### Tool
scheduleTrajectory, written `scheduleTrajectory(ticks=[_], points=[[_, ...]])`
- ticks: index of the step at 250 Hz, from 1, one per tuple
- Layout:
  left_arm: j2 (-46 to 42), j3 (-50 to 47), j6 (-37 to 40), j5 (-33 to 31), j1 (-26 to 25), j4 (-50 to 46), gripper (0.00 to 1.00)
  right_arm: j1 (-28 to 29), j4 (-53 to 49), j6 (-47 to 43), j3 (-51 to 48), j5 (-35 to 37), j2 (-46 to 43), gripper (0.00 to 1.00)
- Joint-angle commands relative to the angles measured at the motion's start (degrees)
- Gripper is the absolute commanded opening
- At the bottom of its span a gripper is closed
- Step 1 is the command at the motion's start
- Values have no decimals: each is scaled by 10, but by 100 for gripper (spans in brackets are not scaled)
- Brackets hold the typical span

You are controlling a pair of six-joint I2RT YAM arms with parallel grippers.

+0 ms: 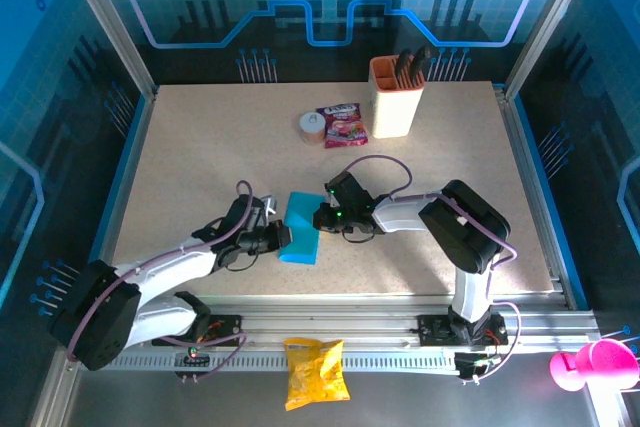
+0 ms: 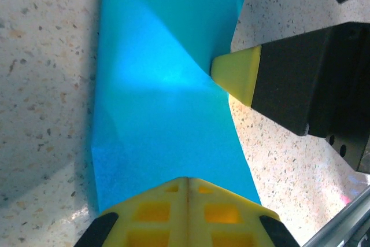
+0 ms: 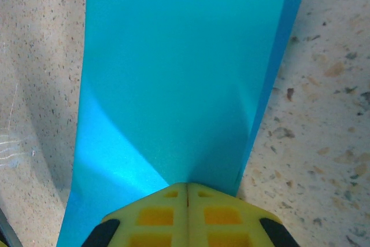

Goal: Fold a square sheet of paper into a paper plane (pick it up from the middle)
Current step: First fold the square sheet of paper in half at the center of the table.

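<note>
The left claw [image 2: 186, 180] is closed, its two yellow fingers meeting along a seam. Their tips rest on the near edge of the paper [image 2: 162, 85]. The right claw [image 3: 187, 186] is closed the same way, and its tips bear down on the opposite edge.

The cyan paper lies on the desk directly between the two claws, touching both. It is folded into a narrow rectangle. From the right wrist, a thin strip of the lower layer shows along one long side. From the left wrist, faint diagonal creases cross the sheet, and the right claw's yellow tip touches the edge to its right.

Well beyond both claws, towards the far edge of the desk, stand a beige cup [image 1: 395, 97] and a pink packet [image 1: 342, 125].
</note>
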Motion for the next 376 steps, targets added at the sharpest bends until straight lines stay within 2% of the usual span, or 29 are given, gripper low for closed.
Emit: scheduleTrajectory(ticks=[1,113,162,218,264,324,376], points=[[8,-18,-10,-2,-10,8,4,14,-124,-11,-23,48,59,0],[43,-87,-44,-38,-29,49,0,15,-120,-9,-25,44,62,0],[0,-59,-42,-28,-29,18,0,14,-123,-14,-24,47,62,0],[-67,31,-23,-45,-27,-59,13,7,-168,-62,0,67,56,0],[-65,56,-21,-40,-25,-63,16,-6,-225,-131,20,89,35,0],[-24,60,0,-33,-23,-29,22,-22,-291,-225,42,89,13,0],[79,81,32,-15,-11,42,26,-22,-302,-205,34,80,8,0]])
